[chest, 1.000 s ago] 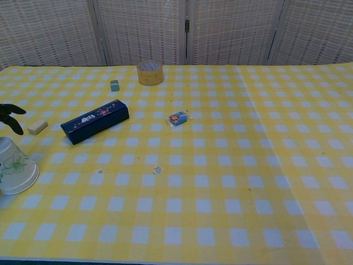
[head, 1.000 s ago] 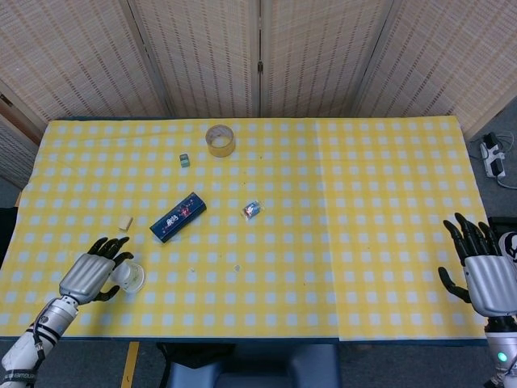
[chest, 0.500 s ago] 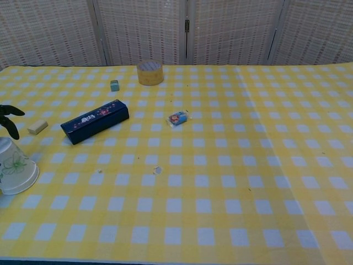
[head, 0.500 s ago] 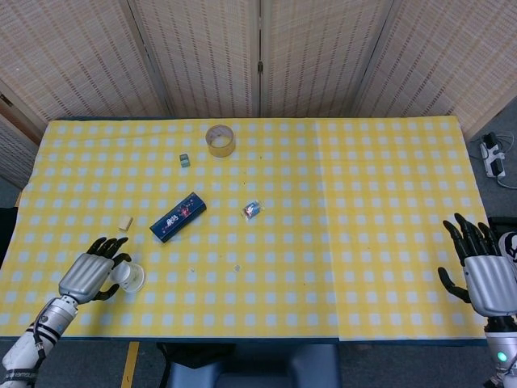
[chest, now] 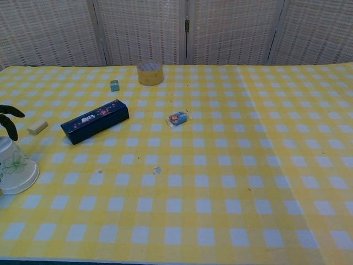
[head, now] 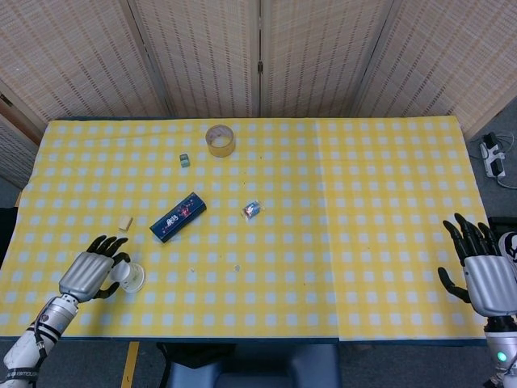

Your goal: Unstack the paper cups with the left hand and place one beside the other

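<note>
A white paper cup [head: 130, 276] [chest: 15, 166] with a green flower print stands upside down, wide rim on the yellow checked cloth, near the front left corner. I see one cup shape and cannot tell whether another is nested in it. My left hand [head: 87, 273] lies just left of the cup with its dark fingers [chest: 7, 117] spread above and beside it. The thumb is close to the cup's side, but no grip shows. My right hand [head: 485, 273] hangs open at the table's front right edge, far from the cup.
A dark blue box [head: 178, 216] [chest: 94, 121] lies right of the cup, and a small beige eraser [head: 125, 221] [chest: 37, 127] lies behind it. A blue wrapped sweet [head: 252, 209], a tape roll [head: 220, 140] and a small green cube [head: 184, 160] sit farther back.
My left hand has stayed in nearly the same place. The cup stays in place, and the right hand has not moved.
</note>
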You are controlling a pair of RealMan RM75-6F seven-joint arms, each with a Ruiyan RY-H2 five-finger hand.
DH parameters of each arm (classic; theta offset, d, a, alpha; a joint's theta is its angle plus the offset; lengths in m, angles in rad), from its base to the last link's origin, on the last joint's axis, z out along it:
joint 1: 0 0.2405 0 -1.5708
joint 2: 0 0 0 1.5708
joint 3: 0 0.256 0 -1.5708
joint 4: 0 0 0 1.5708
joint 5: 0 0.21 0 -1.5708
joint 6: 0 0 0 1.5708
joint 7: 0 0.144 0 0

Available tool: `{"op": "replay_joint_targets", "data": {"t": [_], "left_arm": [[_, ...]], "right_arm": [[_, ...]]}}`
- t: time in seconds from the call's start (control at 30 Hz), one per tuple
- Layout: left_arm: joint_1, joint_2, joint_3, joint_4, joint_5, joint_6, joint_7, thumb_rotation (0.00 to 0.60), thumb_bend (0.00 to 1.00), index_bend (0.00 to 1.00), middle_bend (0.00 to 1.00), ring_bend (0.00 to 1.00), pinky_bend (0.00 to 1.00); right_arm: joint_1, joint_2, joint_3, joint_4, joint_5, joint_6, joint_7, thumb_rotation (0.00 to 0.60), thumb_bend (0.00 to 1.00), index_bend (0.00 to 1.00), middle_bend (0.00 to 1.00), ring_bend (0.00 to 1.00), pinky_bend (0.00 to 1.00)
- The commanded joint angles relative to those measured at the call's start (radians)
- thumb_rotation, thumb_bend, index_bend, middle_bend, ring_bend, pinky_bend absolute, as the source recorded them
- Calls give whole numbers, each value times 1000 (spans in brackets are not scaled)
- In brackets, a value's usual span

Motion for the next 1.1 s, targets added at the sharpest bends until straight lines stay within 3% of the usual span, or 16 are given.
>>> {"op": "replay_joint_targets", "data": {"t": [0.03, 0.77, 1.1], "left_arm": [[0, 7, -1, -6, 1, 6, 0, 600, 411, 378, 118, 87, 21], [-1, 193, -62, -220, 69, 127, 1, 600, 417, 394, 133, 92, 20], [-48, 201, -76, -284, 105, 79, 5, 600, 420, 394, 134, 93, 31]], "right_arm": [[1, 0, 1, -1, 1, -1, -1, 600, 405, 0, 0, 76, 5], [0, 5, 4, -8, 3, 5, -3, 600, 405, 0, 0, 76, 5], [-3, 3, 2, 2, 5, 5, 9, 600, 405, 0, 0, 76, 5]]}}
